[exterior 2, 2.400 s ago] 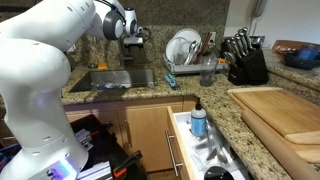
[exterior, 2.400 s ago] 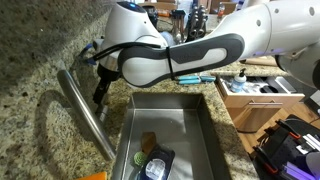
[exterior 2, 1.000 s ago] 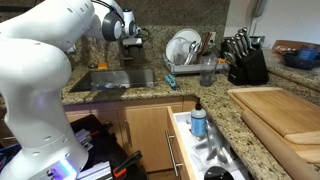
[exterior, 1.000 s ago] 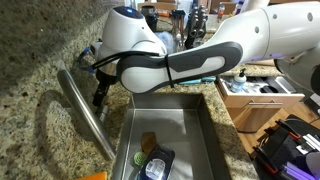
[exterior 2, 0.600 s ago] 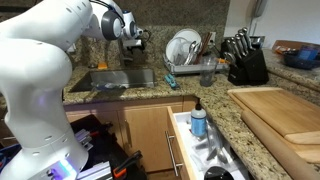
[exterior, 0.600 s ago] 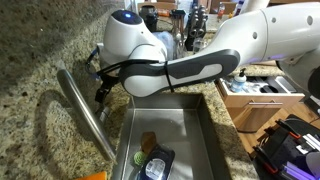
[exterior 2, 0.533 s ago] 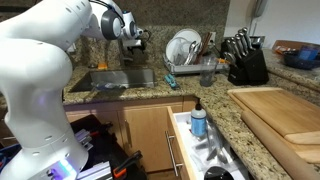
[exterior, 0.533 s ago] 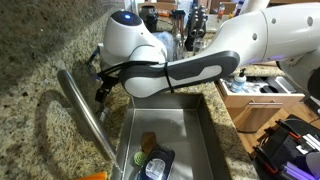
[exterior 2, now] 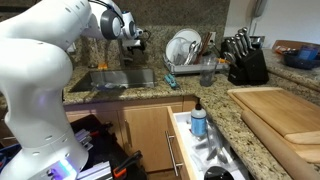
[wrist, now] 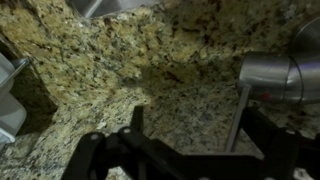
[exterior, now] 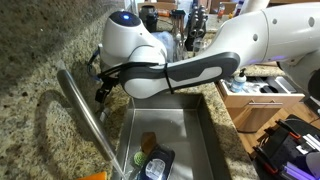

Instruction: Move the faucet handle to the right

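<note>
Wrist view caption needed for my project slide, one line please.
Open jaws hover over the speckled granite counter, the slim faucet handle close by one jaw, under the steel faucet body.

Wears glossy white, rounded shells along the arm (exterior: 250,35), with 1 dark grey band down a link. Ends in a black gripper (exterior: 101,94), a thin black cable (exterior: 96,62) looped beside the wrist.
</note>
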